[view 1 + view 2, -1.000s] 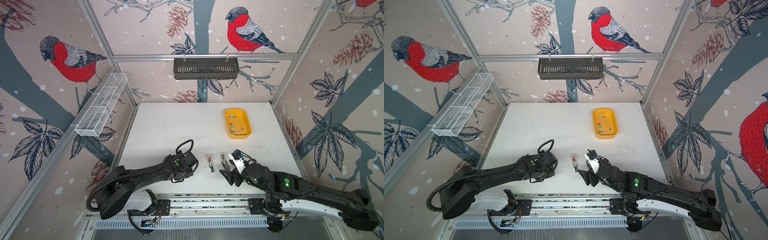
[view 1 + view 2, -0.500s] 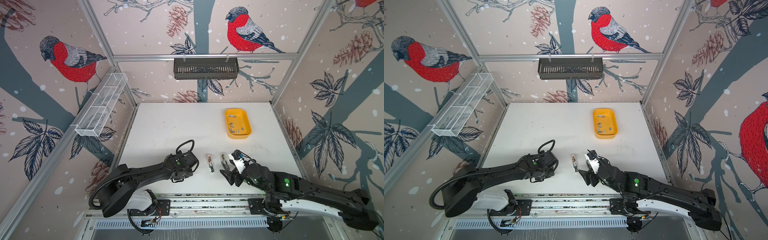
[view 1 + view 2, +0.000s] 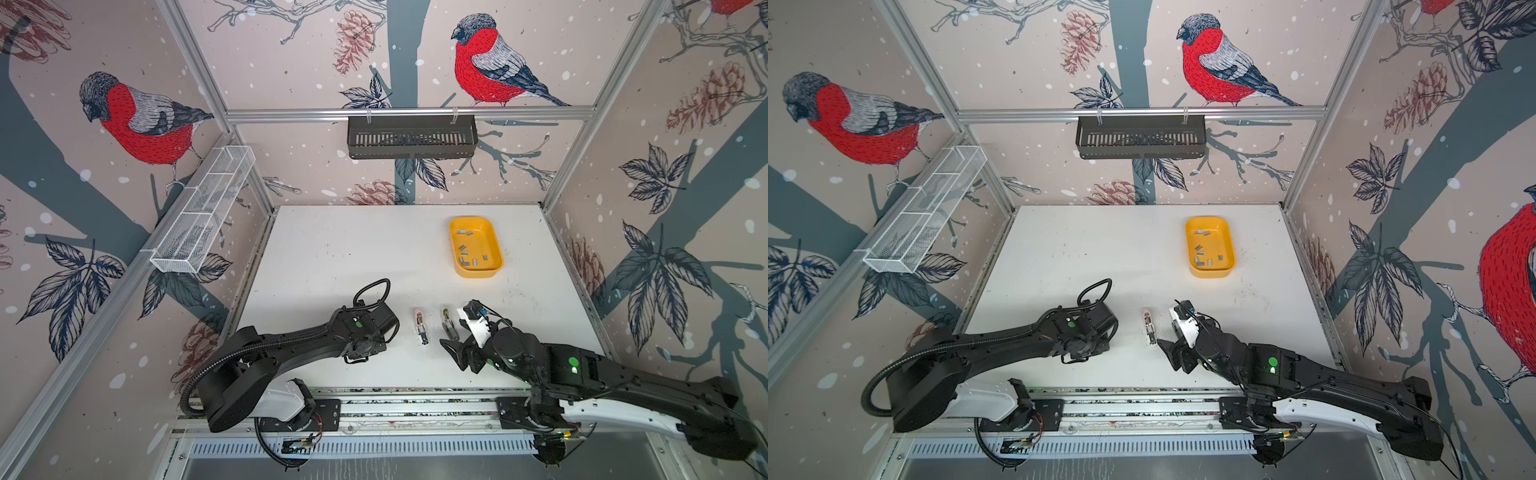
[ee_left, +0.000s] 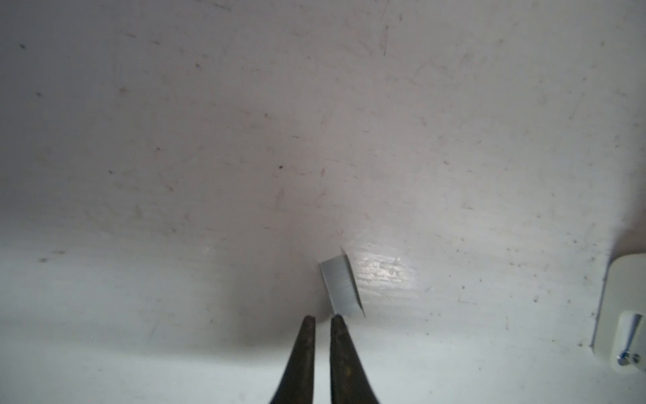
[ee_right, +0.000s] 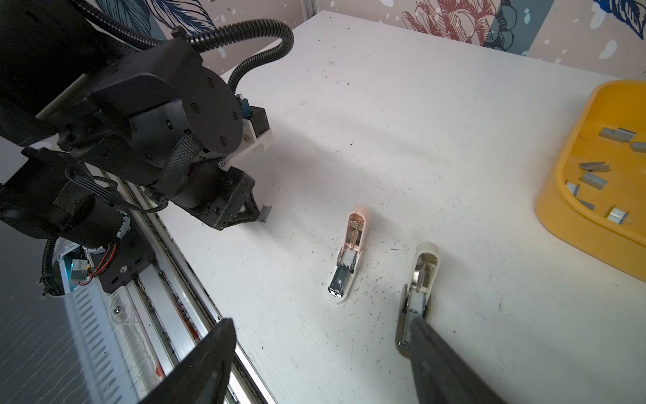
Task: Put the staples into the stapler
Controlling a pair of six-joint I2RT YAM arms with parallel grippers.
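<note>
A short grey staple strip sat near the desk's front edge, left of the middle. One corner touched the tip of one of the fingers of the left claw. That claw was pressed almost together, with only a thin, empty slit between the tips. The strip stood beyond the tips, and whether it rested on the desk could not be told.

The other staples lay scattered in a yellow tray toward the desk's far right corner, well apart from both claws.

Two small staplers lay opened out side by side near the middle of the front edge, a pink stapler and a cream stapler to its right. The pink one was between the left claw and the cream one.

The right claw was spread wide and held nothing. One finger reached the near end of the cream stapler, though contact could not be judged.
</note>
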